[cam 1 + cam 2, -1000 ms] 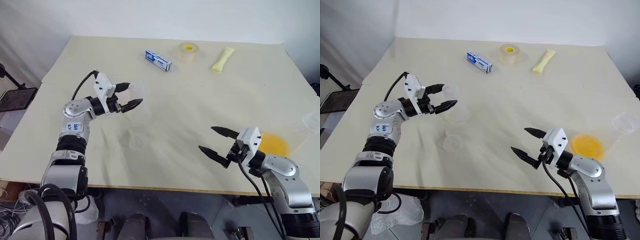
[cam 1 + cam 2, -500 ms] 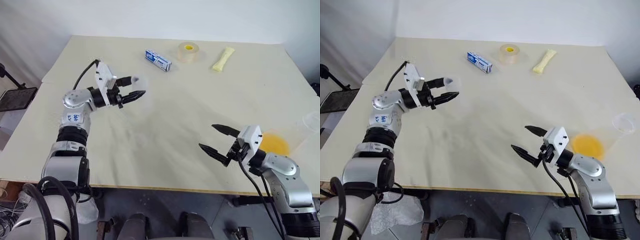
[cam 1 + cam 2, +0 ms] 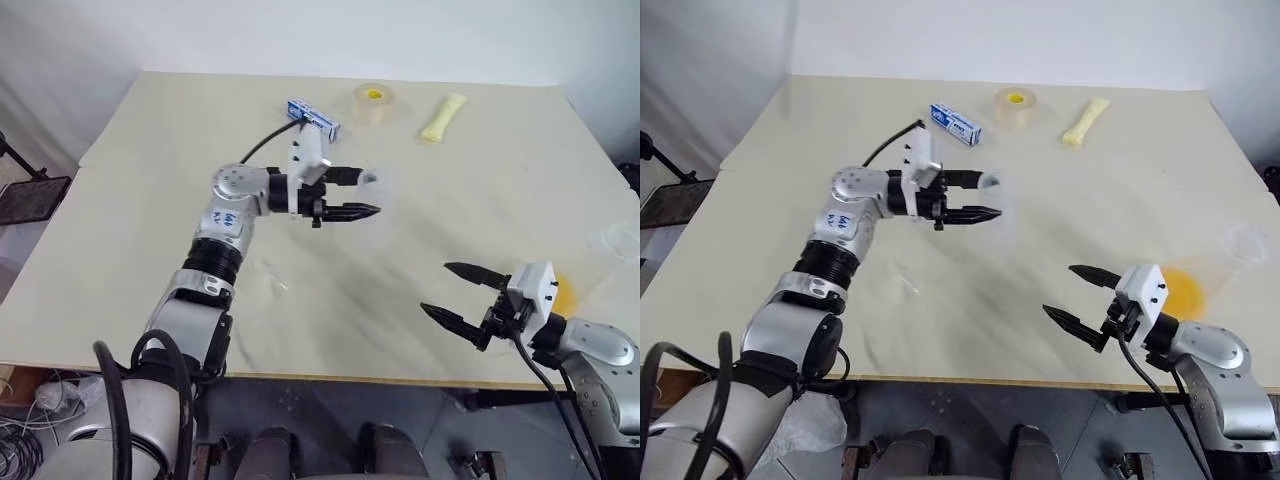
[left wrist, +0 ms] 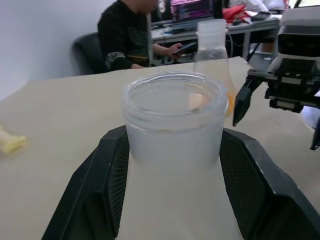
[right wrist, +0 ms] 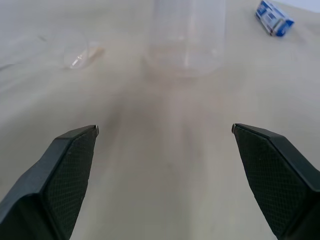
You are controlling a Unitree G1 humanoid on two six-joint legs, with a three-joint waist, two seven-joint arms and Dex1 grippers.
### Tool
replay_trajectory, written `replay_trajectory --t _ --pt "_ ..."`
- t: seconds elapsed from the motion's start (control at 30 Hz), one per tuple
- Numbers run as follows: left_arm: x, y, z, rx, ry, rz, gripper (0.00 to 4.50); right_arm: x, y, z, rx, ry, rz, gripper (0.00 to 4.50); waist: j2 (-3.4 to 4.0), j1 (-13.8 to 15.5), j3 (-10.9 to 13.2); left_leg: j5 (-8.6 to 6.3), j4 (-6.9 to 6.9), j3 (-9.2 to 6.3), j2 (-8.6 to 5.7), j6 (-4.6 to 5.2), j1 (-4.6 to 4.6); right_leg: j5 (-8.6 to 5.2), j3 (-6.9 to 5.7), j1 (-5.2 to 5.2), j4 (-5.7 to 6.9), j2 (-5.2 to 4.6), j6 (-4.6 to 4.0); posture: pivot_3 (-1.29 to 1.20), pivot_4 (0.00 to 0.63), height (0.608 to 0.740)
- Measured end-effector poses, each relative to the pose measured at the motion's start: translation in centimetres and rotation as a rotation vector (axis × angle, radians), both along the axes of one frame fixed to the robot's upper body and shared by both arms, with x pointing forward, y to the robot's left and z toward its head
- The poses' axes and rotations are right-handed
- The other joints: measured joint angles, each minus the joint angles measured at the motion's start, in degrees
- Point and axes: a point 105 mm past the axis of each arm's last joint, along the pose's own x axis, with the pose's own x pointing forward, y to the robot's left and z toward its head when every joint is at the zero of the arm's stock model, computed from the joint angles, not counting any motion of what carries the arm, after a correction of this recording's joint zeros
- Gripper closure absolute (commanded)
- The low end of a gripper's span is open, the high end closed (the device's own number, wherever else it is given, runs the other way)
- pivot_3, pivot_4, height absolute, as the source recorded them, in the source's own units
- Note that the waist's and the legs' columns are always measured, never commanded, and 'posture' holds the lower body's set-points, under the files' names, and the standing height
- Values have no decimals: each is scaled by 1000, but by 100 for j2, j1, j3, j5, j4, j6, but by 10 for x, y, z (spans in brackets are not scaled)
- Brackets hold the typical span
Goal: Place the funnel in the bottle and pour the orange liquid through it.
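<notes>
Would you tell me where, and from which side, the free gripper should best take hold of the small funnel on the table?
The funnel seems to lie on its side, low against the table. Probably best to pinch across its flared mouth, the widest part, coming down from above with the open right gripper. The left gripper is shut on the bottle.

No text can be read with any certainty. The small blue-and-white box [image 3: 313,117] near the upper middle bears print too small to decipher, as do blue marks on the left forearm sticker [image 3: 228,220].
</notes>
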Motion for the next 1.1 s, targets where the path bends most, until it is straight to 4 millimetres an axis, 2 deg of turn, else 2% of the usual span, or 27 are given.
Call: replay_trajectory --t 0.2,0.47,0.53,0.57,0.67,0.7,0.9,1.1 --pt "1 -18 -17 41 38 17 2132 -8 -2 1 -4 -13 -40 0 -1 28 1 0 4 0 -3 1 -2 0 3 1 -2 -2 0 0 150 740" --pt "-3 -34 -27 39 77 -11 2132 -14 -2 0 14 -24 -87 0 -2 23 1 0 3 0 -2 1 -2 0 3 1 -2 -1 0 0 150 740" --pt "-3 -35 -29 39 89 -11 1385 -14 -2 0 15 -23 -93 0 -2 17 1 0 3 0 -1 0 -1 0 3 1 -2 -1 0 0 150 740" --pt "-3 -35 -30 39 91 -9 1176 -14 -2 0 15 -22 -95 0 -2 16 1 0 3 0 -2 0 -2 0 3 1 -2 -1 0 0 150 740" --pt "-2 -32 -32 20 110 0 187 -14 -3 0 15 -23 -99 0 -2 19 1 0 3 -1 -2 1 -1 0 3 1 -2 -1 0 0 150 740" --pt "-2 -30 -34 16 118 2 46 -13 -3 0 14 -25 -100 0 -2 19 1 0 3 -1 -2 1 -1 0 3 1 -1 -1 0 0 150 740" --pt "-4 -25 -47 22 169 10 46 -8 -1 8 12 -58 -96 0 -2 21 1 0 4 -2 -2 1 -1 0 3 1 -1 -1 0 0 150 740" --pt "1 -12 -36 7 156 51 46 -8 0 7 11 -58 -93 0 -1 10 1 0 3 -1 -1 1 1 0 4 1 1 -1 0 0 150 740"
